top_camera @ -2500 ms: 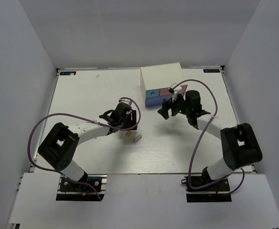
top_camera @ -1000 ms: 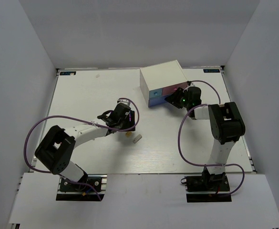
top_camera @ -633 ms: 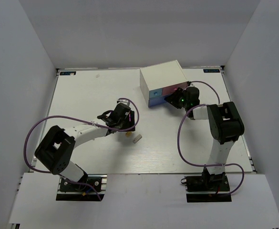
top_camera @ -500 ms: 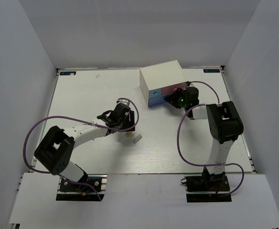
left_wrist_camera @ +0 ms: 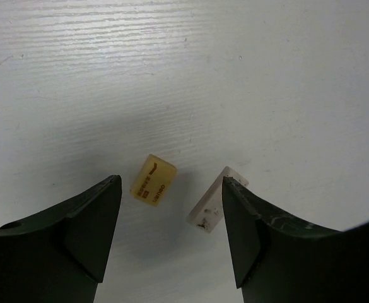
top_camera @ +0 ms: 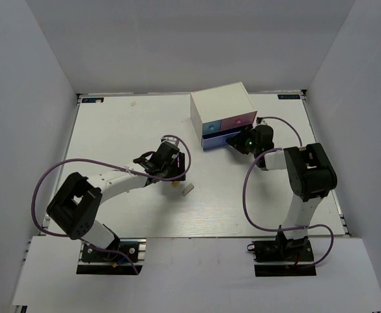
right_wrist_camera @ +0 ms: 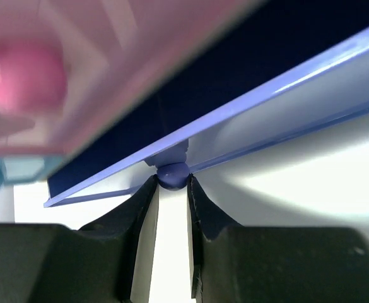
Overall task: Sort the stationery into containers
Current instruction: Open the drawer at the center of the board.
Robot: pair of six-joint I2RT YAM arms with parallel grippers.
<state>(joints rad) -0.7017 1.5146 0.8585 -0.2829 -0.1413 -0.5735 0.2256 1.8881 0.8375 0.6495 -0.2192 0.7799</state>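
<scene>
Pinching the round periwinkle-blue drawer knob (right_wrist_camera: 172, 175) with the right gripper (right_wrist_camera: 171, 184). Hovering wide open, empty, with the left gripper (left_wrist_camera: 170, 189) straddling the small tan block eraser (left_wrist_camera: 153, 180).

On the table (top_camera: 112, 130), one eraser (left_wrist_camera: 153, 180) lies just left of a second eraser (left_wrist_camera: 214, 203), both well before and left of the cabinet (top_camera: 221, 104).
</scene>
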